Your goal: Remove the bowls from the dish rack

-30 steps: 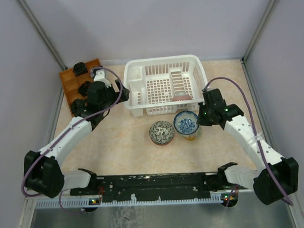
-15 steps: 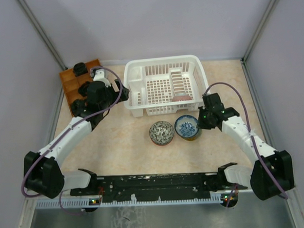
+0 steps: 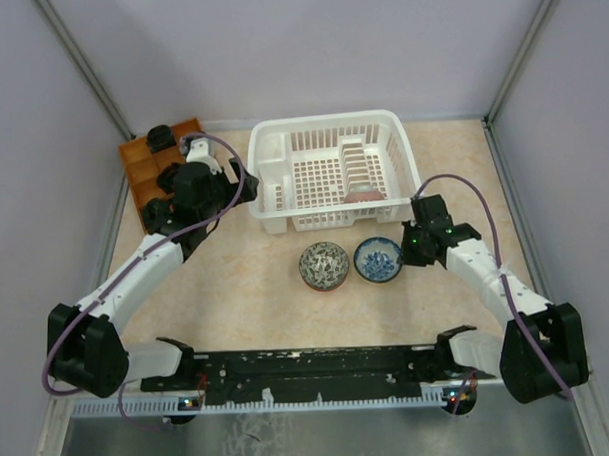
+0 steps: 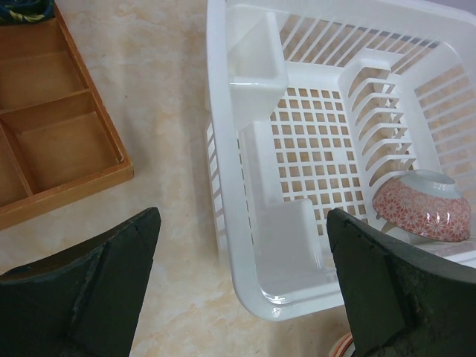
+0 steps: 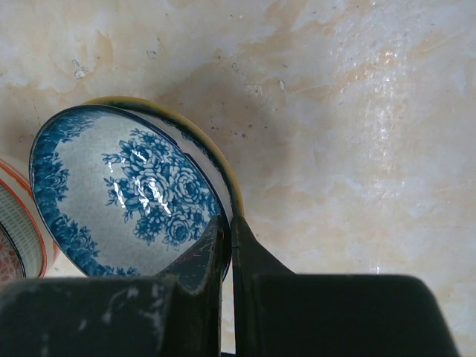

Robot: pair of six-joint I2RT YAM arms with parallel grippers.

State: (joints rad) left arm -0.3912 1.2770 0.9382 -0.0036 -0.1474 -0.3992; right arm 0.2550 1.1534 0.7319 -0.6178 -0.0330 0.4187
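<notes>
The white dish rack [image 3: 282, 149] [image 4: 245, 178] stands at the back of the table. An orange-red patterned bowl [image 3: 363, 196] [image 4: 424, 212] leans in its front right part. In front of the rack a dark grey-and-white bowl [image 3: 324, 264] sits on the table, and a blue-flowered bowl [image 3: 378, 259] [image 5: 126, 193] rests beside it. My right gripper [image 3: 410, 246] [image 5: 230, 230] is shut on the blue bowl's rim, one finger inside and one outside. My left gripper [image 3: 211, 181] [image 4: 242, 279] hangs open above the rack's left front corner, holding nothing.
An orange-brown compartment tray [image 3: 142, 169] [image 4: 52, 149] with small dark items lies at the back left, close to the left arm. Grey walls close in both sides and the back. An orange-rimmed bowl edge [image 5: 18, 238] shows left of the blue bowl.
My right gripper has carried the blue bowl slightly forward and down, setting it into a yellow-rimmed bowl beside the grey-and-white bowl. The left arm has not moved.
</notes>
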